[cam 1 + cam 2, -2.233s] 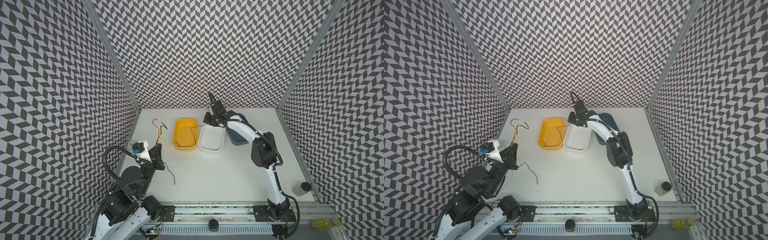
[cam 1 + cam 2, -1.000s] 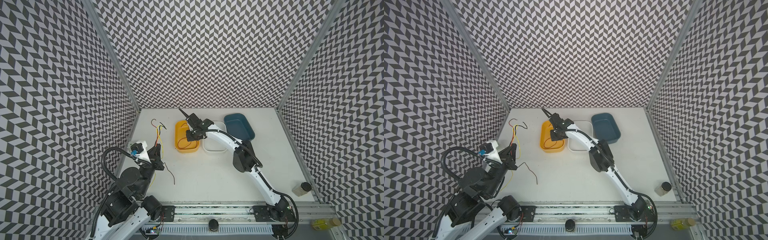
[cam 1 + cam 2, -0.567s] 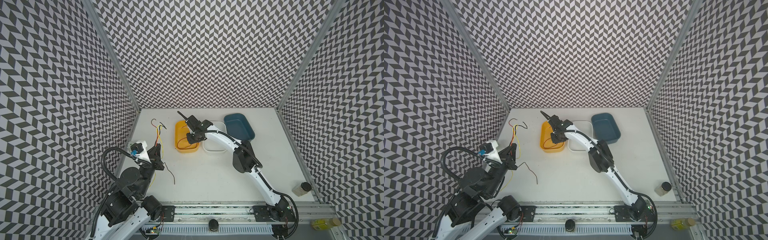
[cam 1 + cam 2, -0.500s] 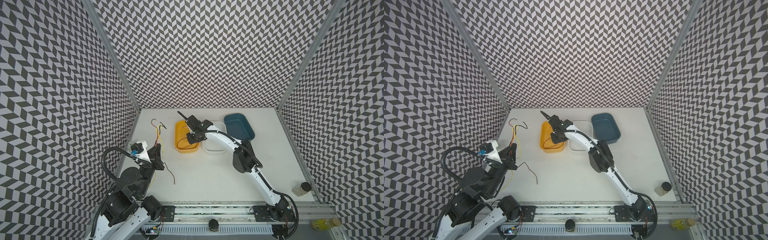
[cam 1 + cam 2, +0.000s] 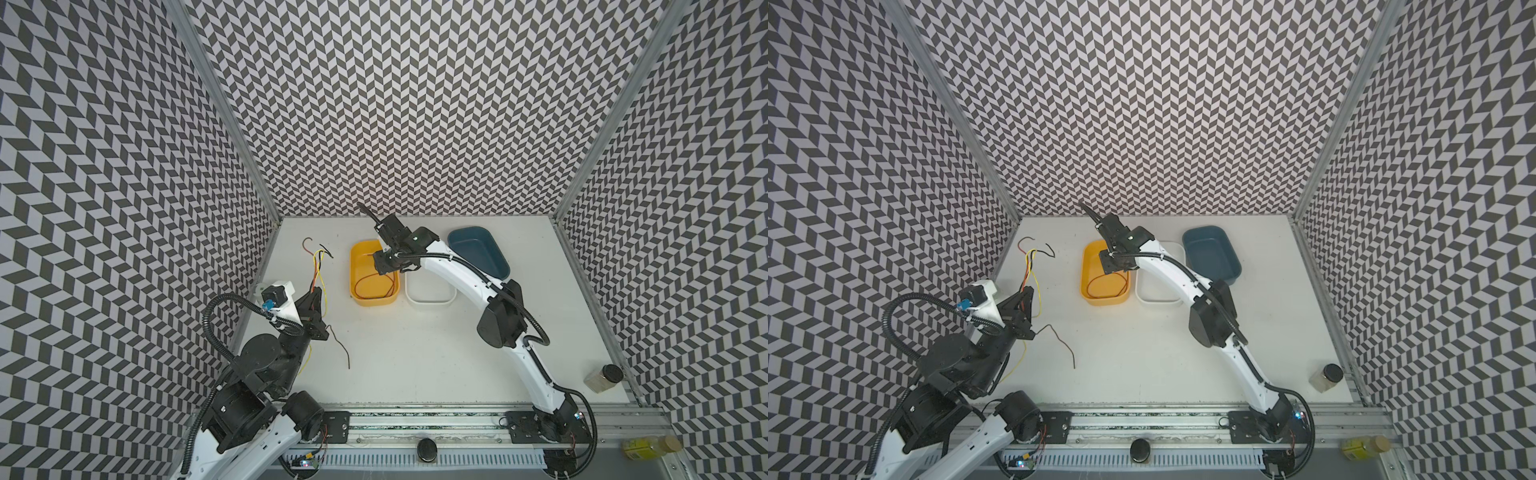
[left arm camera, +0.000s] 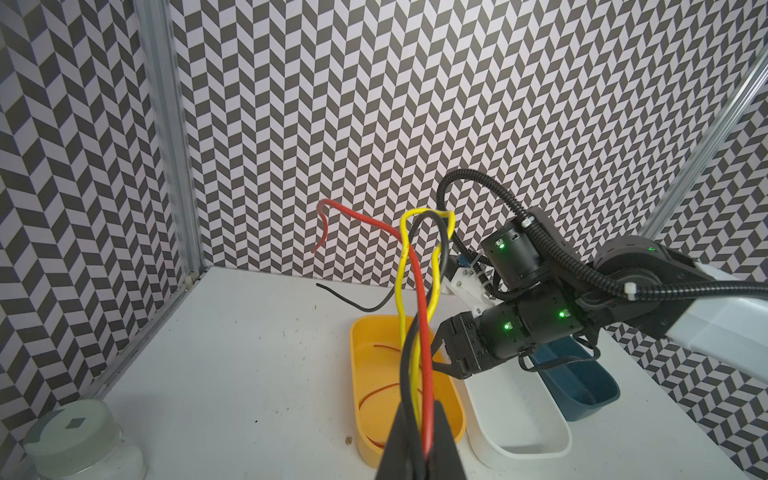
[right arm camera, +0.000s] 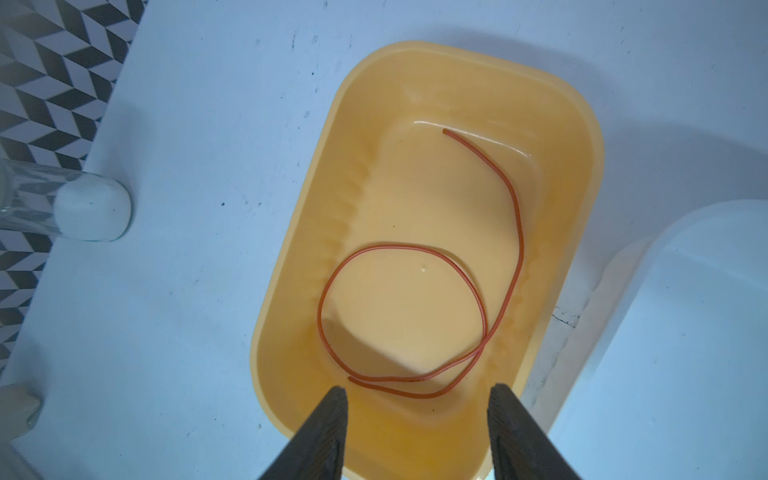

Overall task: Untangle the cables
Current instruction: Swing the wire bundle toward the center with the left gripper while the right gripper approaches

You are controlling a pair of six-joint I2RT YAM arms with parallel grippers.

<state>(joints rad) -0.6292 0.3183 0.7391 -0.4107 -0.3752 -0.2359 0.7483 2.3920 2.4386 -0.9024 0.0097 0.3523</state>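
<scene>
My left gripper (image 5: pixel 316 291) (image 5: pixel 1026 297) is raised at the left and shut on a bundle of cables (image 6: pixel 419 291), red, yellow and black, pinched between its jaws (image 6: pixel 419 419). Their loose ends stick up above it (image 5: pixel 318 262), and a dark tail (image 5: pixel 338 345) trails onto the table. My right gripper (image 5: pixel 384 266) (image 7: pixel 419 399) hangs open over the yellow tray (image 5: pixel 357 266) (image 7: pixel 374 124), nothing between its fingers. One red cable (image 7: pixel 399 246) lies looped on the tray's floor, apart from the fingertips.
A white tray (image 5: pixel 430 300) sits right of the yellow one, then a blue tray (image 5: pixel 478 249). A capped jar (image 5: pixel 602 376) stands near the front right edge, another jar (image 6: pixel 79 440) by the left wall. Patterned walls close three sides.
The right gripper swung left from the white tray to the yellow tray, then opened; the red cable it carried now lies in the yellow tray. The left arm has not moved.
</scene>
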